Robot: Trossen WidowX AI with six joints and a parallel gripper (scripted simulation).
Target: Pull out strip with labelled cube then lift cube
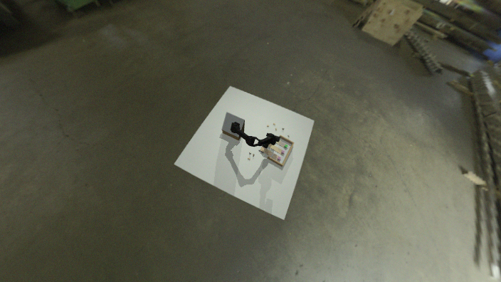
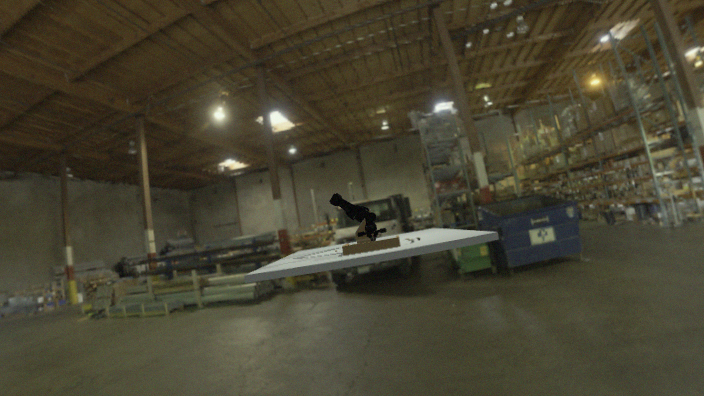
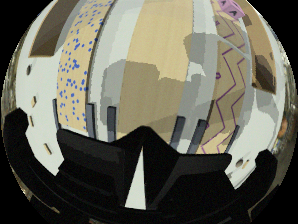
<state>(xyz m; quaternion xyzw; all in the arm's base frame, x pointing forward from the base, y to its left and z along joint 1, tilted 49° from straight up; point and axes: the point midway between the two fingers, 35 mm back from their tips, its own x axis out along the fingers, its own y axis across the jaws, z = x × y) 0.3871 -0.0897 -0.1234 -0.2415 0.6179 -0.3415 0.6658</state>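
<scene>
My black gripper (image 3: 143,131) (image 2: 373,239) is shut and empty, low over the near end of the tray. In the wrist view its closed tips point toward the plain tan strip (image 3: 160,45). The blue-dotted strip (image 3: 74,82) lies left and the purple zigzag strip (image 3: 229,82) right. A pink lettered cube (image 3: 231,9) (image 1: 279,158) is at the zigzag strip's far end. The top view also shows another pink cube (image 1: 282,152) and a green cube (image 1: 286,146) at far strip ends. Labels on those cubes are too small to read.
The wooden tray wall (image 1: 288,154) (image 2: 360,248) runs along the sides and far end of the strips, leaving the near end open. Grey upright posts (image 3: 90,120) stand beside the strips' near ends. Small loose pieces (image 1: 274,124) (image 3: 47,148) lie on both sides. The arm stands on a grey-topped block (image 1: 230,117) on the white table (image 1: 199,142).
</scene>
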